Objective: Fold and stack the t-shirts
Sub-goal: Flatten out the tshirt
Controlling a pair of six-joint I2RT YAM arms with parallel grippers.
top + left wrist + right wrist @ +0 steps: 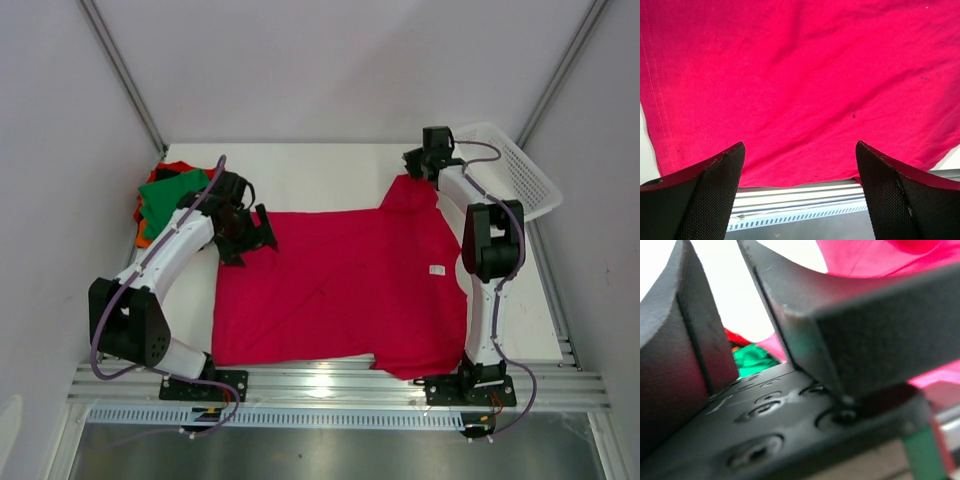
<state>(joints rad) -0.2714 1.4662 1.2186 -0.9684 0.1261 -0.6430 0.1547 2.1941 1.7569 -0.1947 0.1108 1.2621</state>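
Note:
A crimson-red t-shirt (340, 290) lies spread flat across the middle of the table, its small white neck tag (437, 269) toward the right. My left gripper (250, 242) hovers over the shirt's far left corner, jaws wide apart and empty. In the left wrist view the left gripper (800, 150) frames the red cloth (800, 65). My right gripper (422, 165) sits at the far sleeve's tip. In the right wrist view its fingers (680, 315) stand a little apart with nothing seen between them, and the crimson cloth (865, 257) lies beside one finger.
Folded green, orange and red t-shirts (172, 192) are piled at the far left, also glimpsed as a green patch (752, 360). A white mesh basket (515, 170) stands at the far right. A metal rail (330, 380) runs along the near edge.

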